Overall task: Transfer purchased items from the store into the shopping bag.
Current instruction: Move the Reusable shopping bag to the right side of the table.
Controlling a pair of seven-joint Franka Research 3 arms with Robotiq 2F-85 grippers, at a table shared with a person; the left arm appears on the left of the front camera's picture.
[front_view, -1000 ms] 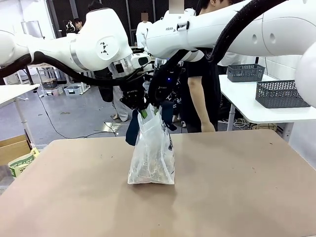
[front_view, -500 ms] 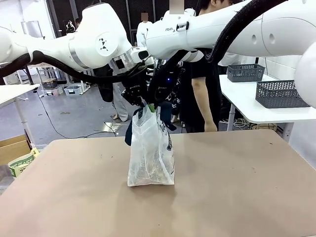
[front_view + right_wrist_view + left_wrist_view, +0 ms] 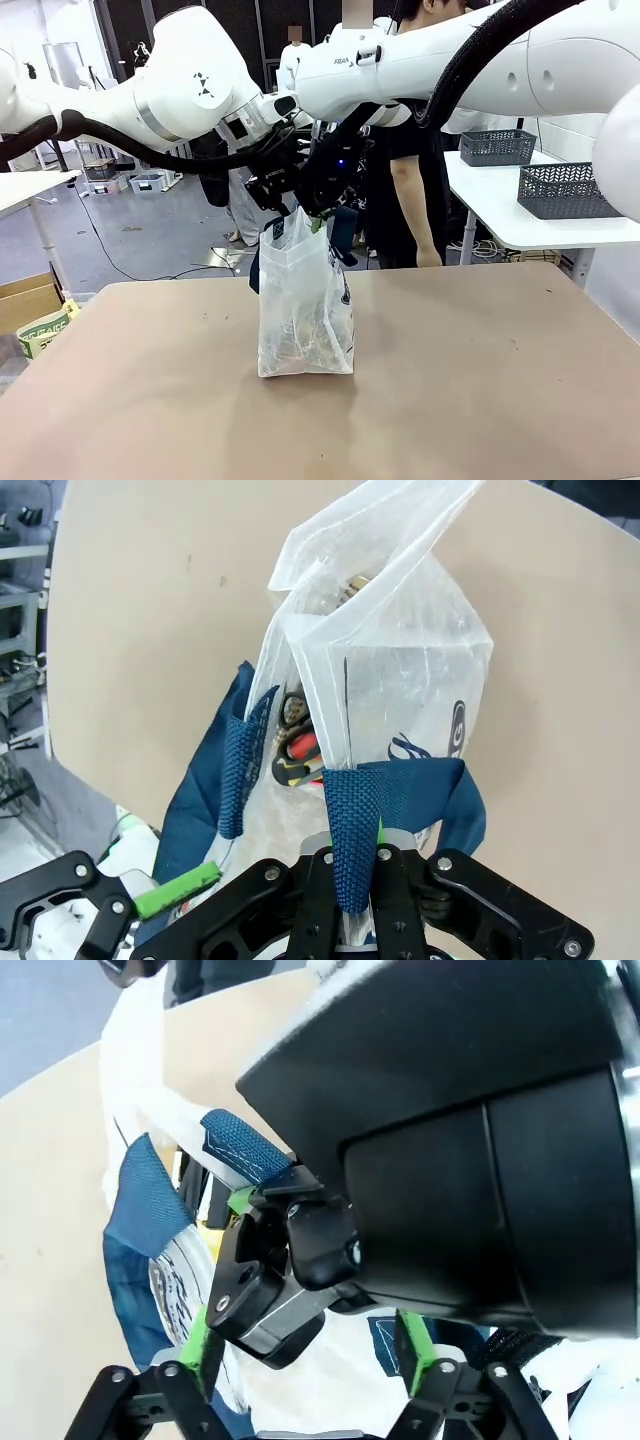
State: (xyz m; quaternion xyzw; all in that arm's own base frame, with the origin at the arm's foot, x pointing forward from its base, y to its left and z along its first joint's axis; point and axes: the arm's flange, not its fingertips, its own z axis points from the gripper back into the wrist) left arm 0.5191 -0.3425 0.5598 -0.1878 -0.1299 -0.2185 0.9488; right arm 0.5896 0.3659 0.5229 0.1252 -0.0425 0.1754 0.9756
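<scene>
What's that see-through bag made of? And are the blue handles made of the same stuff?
The shopping bag looks like thin plastic: it is whitish, translucent and crinkly, and the items inside show through it. The blue strap handles are different. They look like woven fabric webbing, maybe nylon or something similar. Up close you can see a coarse weave with a matte finish.

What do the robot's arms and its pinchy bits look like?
The left arm and right arm are rounded and white, with black cables. The left has a small black mark on a joint; the right has dark lettering. The left end effector and right end effector are black with green pads.
</scene>
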